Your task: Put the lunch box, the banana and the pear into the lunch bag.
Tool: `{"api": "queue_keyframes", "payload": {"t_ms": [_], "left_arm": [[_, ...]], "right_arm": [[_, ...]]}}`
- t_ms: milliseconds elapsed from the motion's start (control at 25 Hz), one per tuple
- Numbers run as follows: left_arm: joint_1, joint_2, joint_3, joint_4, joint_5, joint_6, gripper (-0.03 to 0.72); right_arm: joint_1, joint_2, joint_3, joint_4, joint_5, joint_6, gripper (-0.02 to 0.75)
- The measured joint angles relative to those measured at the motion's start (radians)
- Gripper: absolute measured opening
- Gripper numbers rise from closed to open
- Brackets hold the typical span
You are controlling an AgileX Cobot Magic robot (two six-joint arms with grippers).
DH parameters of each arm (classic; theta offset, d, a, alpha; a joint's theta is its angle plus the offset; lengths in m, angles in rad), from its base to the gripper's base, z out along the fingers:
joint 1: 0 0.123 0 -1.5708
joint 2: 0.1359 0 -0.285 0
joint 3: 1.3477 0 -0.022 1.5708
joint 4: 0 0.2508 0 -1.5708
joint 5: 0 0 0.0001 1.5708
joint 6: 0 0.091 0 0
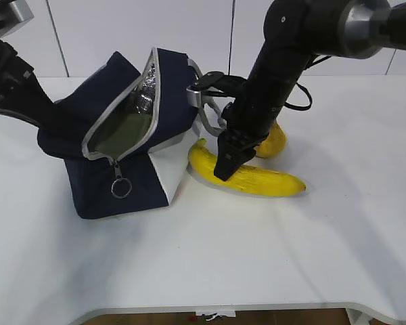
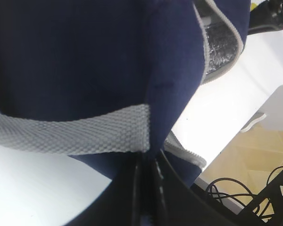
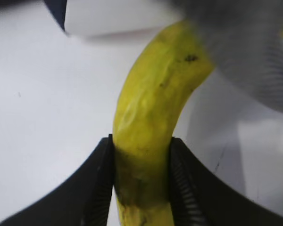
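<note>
The navy lunch bag (image 1: pixel 132 193) sits left of centre on the white table, tipped, with its zipped top gaping and silver lining showing. A sage-green surface inside it is the lunch box (image 1: pixel 125 132). My left gripper (image 1: pixel 46 116) is shut on the bag's navy fabric; in the left wrist view the gripper (image 2: pixel 148 176) pinches a fold of the bag (image 2: pixel 85 56) just below a grey webbing handle (image 2: pixel 70 132). The banana (image 1: pixel 260 179) lies on the table right of the bag. My right gripper (image 1: pixel 225 169) is shut on it; in the right wrist view the gripper (image 3: pixel 141 141) squeezes the banana (image 3: pixel 155 94) from both sides. The pear (image 1: pixel 275 141) is partly hidden behind the right arm.
The zipper's ring pull (image 1: pixel 120 187) hangs at the bag's front. A second grey handle (image 1: pixel 197 95) sticks out by the right arm. The table's front edge (image 1: pixel 223 308) is near. White wall panels stand behind. Cables (image 2: pixel 254 188) lie on the floor past the table edge.
</note>
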Motion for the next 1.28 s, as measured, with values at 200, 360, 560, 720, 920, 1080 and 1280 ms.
{"api": "queue_keyframes", "payload": {"t_ms": [200, 360, 560, 720, 920, 1080, 1280], "left_arm": [[0.000, 0.000, 0.000, 0.000, 0.000, 0.000, -0.006], [0.000, 0.000, 0.000, 0.000, 0.000, 0.000, -0.006], [0.000, 0.000, 0.000, 0.000, 0.000, 0.000, -0.006], [0.000, 0.000, 0.000, 0.000, 0.000, 0.000, -0.006], [0.000, 0.000, 0.000, 0.000, 0.000, 0.000, -0.006], [0.000, 0.000, 0.000, 0.000, 0.000, 0.000, -0.006], [0.000, 0.000, 0.000, -0.009, 0.000, 0.000, -0.006]], "right_arm": [[0.000, -0.019, -0.011, -0.006, 0.000, 0.229, 0.251], [0.000, -0.040, -0.013, -0.019, 0.001, 0.387, 0.251], [0.000, -0.071, -0.013, -0.027, 0.003, 0.475, 0.251], [0.005, -0.119, 0.048, -0.027, 0.003, 0.511, 0.251], [0.037, -0.211, 0.176, -0.031, 0.003, 0.522, 0.251], [0.058, -0.297, 0.236, -0.031, 0.004, 0.534, 0.251], [0.059, -0.421, 0.240, -0.022, 0.008, 0.551, 0.251]]}}
